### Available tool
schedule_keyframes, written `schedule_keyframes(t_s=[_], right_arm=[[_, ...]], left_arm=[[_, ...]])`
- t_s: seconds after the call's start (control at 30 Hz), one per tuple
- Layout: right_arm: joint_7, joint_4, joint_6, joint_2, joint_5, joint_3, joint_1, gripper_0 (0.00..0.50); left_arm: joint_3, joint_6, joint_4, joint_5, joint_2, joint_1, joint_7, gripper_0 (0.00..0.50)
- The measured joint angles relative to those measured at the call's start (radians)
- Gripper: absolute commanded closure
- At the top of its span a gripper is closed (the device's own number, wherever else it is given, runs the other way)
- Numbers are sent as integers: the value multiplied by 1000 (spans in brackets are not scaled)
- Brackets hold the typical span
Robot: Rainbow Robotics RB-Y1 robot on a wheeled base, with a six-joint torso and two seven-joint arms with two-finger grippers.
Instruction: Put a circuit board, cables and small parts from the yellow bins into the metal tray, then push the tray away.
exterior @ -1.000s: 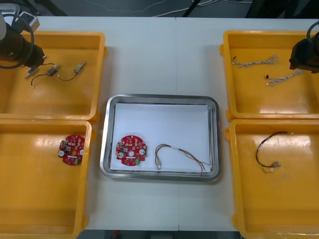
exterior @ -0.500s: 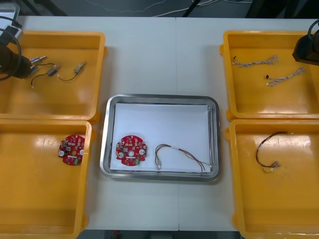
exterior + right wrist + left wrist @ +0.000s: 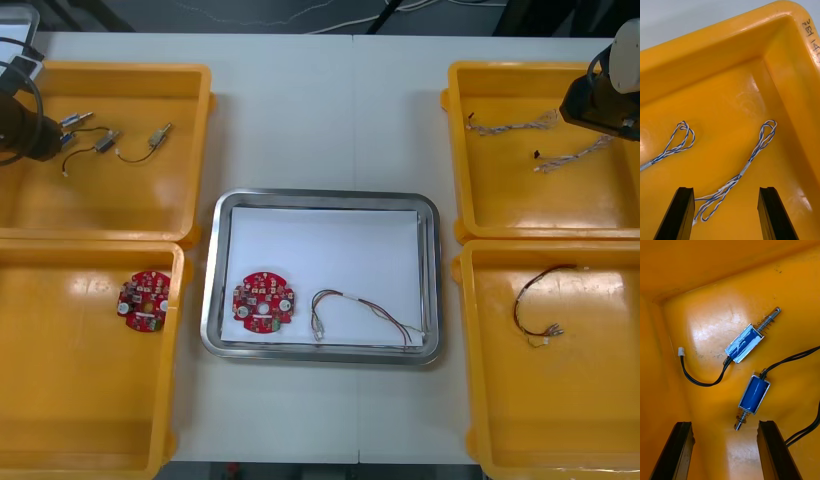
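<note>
R gripper right of metal tray, fingers wide over blue-white cable. L gripper left of tray, fingers wide over small metal parts.

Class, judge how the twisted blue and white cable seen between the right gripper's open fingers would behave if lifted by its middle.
Probably floppy: the twisted blue and white cable lies in loose curves, so its looped ends would likely droop. Likely light, being thin. It may slip from the right gripper unless pinched squarely.

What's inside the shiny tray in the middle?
In the tray, a round red circuit board and a thin cable lie on the white bottom. Anything under that white bottom is covered.
</note>
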Motion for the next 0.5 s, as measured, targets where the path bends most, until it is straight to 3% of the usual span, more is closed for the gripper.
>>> schedule_keyframes(t_s=[0.5], right_arm=[[-182,110,-71,37,26,-90,-5,12]], left_arm=[[0,-25,53,-39,-51,-27,0,0]])
